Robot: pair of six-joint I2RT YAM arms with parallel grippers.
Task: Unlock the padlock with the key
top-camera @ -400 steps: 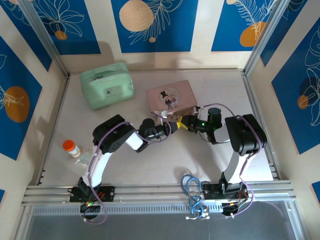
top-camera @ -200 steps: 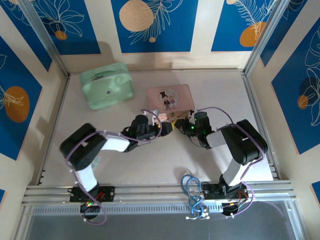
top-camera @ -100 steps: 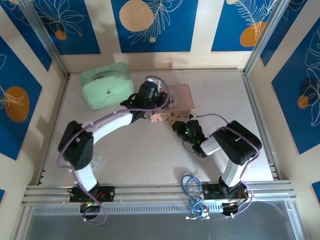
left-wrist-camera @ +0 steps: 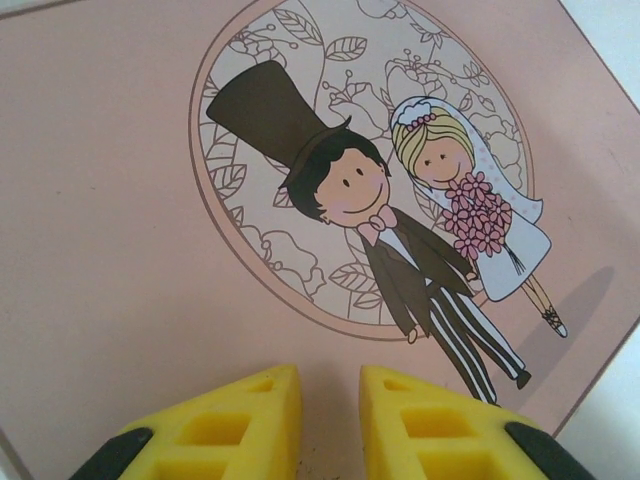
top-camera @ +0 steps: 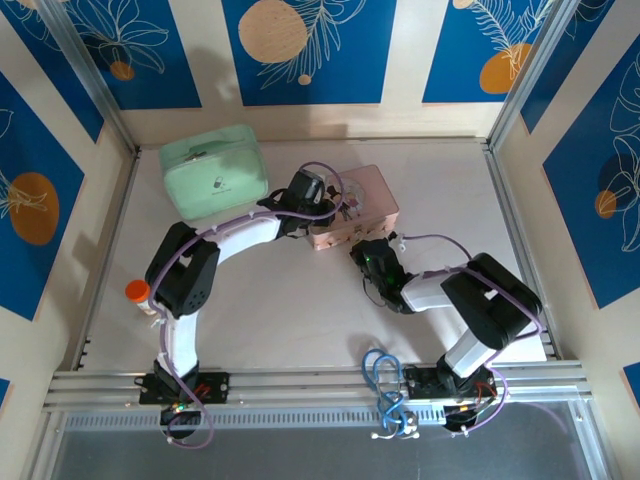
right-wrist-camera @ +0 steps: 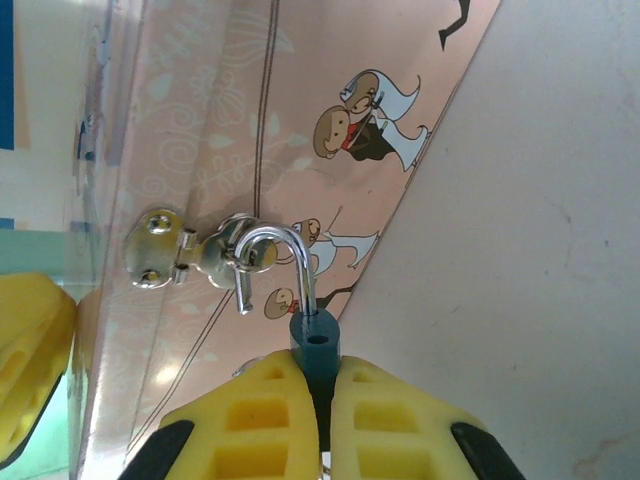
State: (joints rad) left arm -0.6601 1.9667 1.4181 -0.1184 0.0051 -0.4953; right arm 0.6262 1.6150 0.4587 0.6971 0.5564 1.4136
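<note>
The blue padlock [right-wrist-camera: 318, 340] hangs from the silver clasp [right-wrist-camera: 170, 255] on the front wall of the pink picture tin [right-wrist-camera: 200, 120]. Its silver shackle [right-wrist-camera: 290, 245] stands open, one end free of the body and hooked through the clasp. My right gripper [right-wrist-camera: 320, 368] is shut on the padlock's body, low at the tin's front [top-camera: 362, 250]. My left gripper [left-wrist-camera: 330, 385] sits over the tin's lid [left-wrist-camera: 120, 200] beside the bride-and-groom picture, fingers slightly apart with nothing between them; from above it [top-camera: 325, 205] lies on the tin [top-camera: 372, 192]. The key is hidden.
A mint-green case [top-camera: 213, 170] stands at the back left, close to the left arm's elbow. An orange-capped bottle [top-camera: 138, 293] is near the left edge. Bare tabletop [top-camera: 300, 310] lies in front of the tin and to its right.
My left arm left the tin's front, swung up and settled on the lid. The tin turned a little. My right gripper stayed at the tin's front.
</note>
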